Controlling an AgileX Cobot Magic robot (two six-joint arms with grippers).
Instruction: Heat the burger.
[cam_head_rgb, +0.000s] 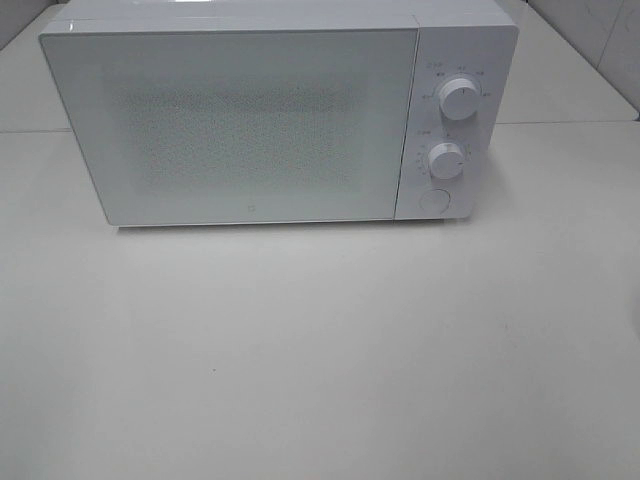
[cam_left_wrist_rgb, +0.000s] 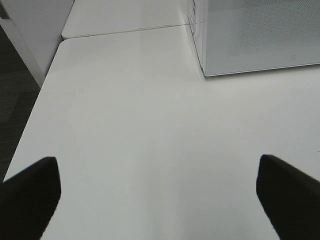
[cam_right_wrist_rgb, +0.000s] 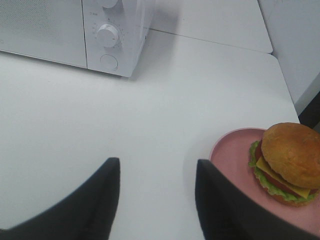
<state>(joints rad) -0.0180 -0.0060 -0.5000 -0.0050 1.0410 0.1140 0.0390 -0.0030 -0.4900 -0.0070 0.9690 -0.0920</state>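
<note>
Burger is sitting on plate, microwave shut; your fingers are hanging open, empty, both sides.

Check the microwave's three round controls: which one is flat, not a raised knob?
The lowest one, under the two knobs. The top knob and middle knob stick out with pointer marks and scales around them; this one is a plain flush disc on the microwave.

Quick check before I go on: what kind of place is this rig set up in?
Probably a lab or test bench staged as a kitchen, not a real one: a white microwave with its door closed sits on bare white tables pushed together, and the burger waits on a pink plate.
</note>
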